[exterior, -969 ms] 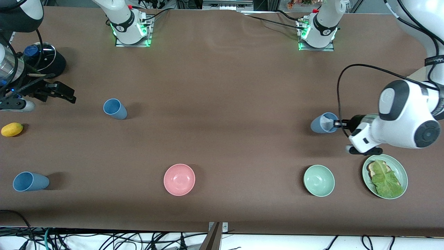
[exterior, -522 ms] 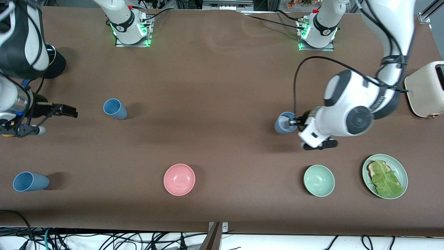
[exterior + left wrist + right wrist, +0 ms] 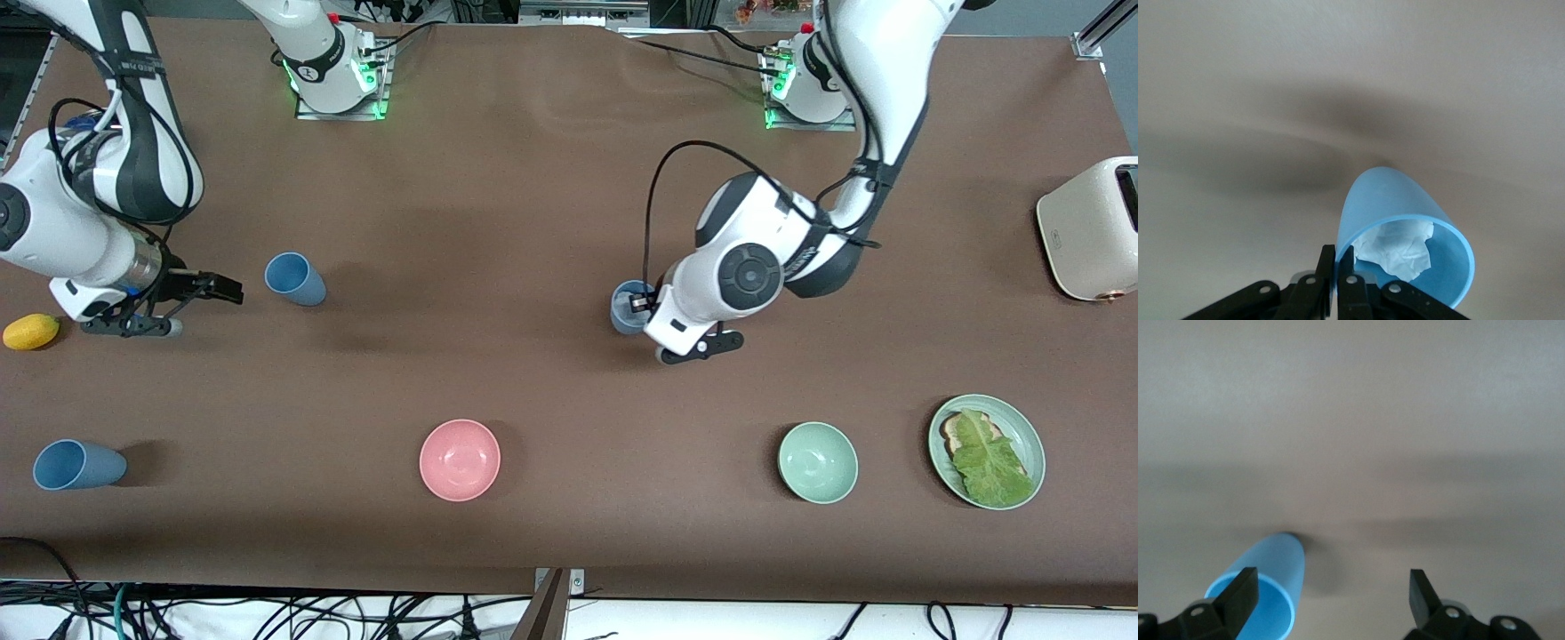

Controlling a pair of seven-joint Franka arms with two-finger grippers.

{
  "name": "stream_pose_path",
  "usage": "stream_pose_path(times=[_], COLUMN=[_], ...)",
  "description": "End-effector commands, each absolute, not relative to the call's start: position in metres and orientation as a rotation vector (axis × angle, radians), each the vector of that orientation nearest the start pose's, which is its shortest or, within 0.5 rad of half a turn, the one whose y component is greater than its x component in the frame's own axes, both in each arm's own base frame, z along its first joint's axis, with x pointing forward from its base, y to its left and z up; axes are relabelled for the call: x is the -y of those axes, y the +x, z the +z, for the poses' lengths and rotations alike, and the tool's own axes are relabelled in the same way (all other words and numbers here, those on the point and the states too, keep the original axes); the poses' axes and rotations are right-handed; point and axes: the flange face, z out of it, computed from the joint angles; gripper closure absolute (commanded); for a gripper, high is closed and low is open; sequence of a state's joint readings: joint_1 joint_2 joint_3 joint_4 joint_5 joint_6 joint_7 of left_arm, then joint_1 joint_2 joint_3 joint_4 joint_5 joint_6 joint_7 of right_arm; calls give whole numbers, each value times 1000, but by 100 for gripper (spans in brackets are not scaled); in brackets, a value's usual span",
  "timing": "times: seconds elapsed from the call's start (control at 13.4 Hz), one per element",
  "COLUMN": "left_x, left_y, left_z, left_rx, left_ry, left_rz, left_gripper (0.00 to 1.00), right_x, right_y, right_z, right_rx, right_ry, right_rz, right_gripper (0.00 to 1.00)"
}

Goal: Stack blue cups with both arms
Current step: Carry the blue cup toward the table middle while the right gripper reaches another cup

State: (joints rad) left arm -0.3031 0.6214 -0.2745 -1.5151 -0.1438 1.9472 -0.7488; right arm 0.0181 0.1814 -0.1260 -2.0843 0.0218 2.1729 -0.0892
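My left gripper (image 3: 642, 300) pinches the rim of a blue cup (image 3: 628, 308) — white crumpled paper (image 3: 1398, 250) inside — over mid-table. My right gripper (image 3: 224, 288) hangs spread wide beside a second cup (image 3: 294, 279), not touching it. A third cup (image 3: 76, 465) stands by the front edge at the right arm's corner.
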Motion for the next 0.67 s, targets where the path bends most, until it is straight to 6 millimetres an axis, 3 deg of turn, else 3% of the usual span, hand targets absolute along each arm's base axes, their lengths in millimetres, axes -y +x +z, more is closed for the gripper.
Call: stream_pose_path(times=[0.0, 0.22, 0.3, 0.37, 0.45, 0.6], left_x=[375, 380, 378, 376, 373, 355], left_y=[581, 577, 578, 577, 577, 581], left_z=[278, 267, 270, 270, 274, 308], left_rx=[486, 478, 496, 513, 515, 507], left_ry=[-3197, -3196, -3188, -3174, -3166, -3144], left_rz=[521, 516, 522, 534, 543, 556], left_gripper=[100, 100, 58, 4, 0, 0], right_x=[52, 48, 46, 43, 36, 26], right_y=[532, 516, 513, 512, 512, 512], right_z=[340, 314, 307, 303, 303, 299], right_rx=[-53, -54, -50, -41, -22, -41], right_ry=[-3118, -3123, -3124, -3124, -3123, -3122], right_rz=[102, 62, 59, 67, 69, 89], right_gripper=[0, 0, 0, 0, 0, 0])
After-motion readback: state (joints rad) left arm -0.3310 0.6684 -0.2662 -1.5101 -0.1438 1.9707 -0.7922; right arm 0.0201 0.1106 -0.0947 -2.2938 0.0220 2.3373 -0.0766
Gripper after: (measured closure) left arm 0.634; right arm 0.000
